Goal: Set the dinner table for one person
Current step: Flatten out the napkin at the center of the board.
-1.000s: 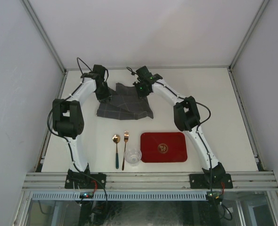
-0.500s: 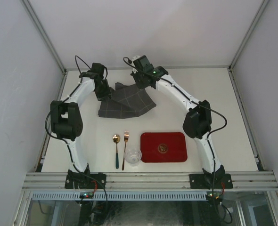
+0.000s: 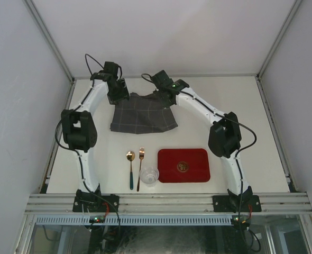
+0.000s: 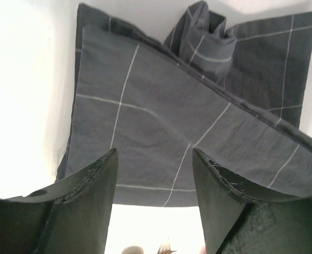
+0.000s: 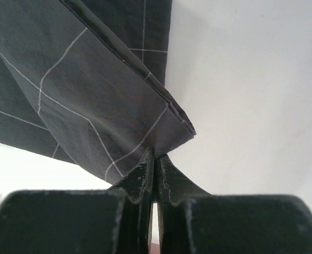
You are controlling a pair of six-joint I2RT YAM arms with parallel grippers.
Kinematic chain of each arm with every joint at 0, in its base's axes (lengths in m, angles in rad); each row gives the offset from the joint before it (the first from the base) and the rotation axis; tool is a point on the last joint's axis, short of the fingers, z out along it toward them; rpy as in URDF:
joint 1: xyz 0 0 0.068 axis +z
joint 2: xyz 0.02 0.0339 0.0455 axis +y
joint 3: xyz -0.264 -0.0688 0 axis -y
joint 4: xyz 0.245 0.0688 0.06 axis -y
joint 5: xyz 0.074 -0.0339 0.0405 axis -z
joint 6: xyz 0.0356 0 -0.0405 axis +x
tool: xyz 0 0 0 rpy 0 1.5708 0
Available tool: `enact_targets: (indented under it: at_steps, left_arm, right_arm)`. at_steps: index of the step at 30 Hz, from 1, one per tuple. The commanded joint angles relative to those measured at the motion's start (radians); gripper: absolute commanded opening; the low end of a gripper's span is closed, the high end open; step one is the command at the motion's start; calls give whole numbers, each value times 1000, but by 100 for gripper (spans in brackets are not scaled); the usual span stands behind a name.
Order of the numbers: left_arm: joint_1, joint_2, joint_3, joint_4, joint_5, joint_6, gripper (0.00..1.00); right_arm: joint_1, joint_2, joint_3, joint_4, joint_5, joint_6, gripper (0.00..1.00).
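At the far centre of the tabletop (image 3: 240,106), which spans the cell from the near rail, the checked cloth (image 3: 143,114) is judged mid-spreading. Left claw (image 4: 155,156): jaws apart above the cloth. Right claw (image 5: 155,159): clamped on the cloth's right corner. Next move: pull flat, release. Red tray (image 3: 169,172) and glass bowl (image 3: 149,175): both apparently empty.

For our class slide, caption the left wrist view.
Open left gripper above a dark grey checked cloth, partly folded, on the white table.
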Motion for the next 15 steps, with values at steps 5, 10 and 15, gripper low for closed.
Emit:
enact_targets:
  at_steps: [5,10,15]
  left_arm:
    - [13,83,125,-46,21,2,66]
    - [24,107,126,-48,26,2,66]
    - [30,127,129,-48,24,1,66]
  right_arm:
    - [4,-87,-22,15,73,35,0]
    - [3,-115,-48,33,115,43,0]
    - [-9,-134,-62,32,117,55,0]
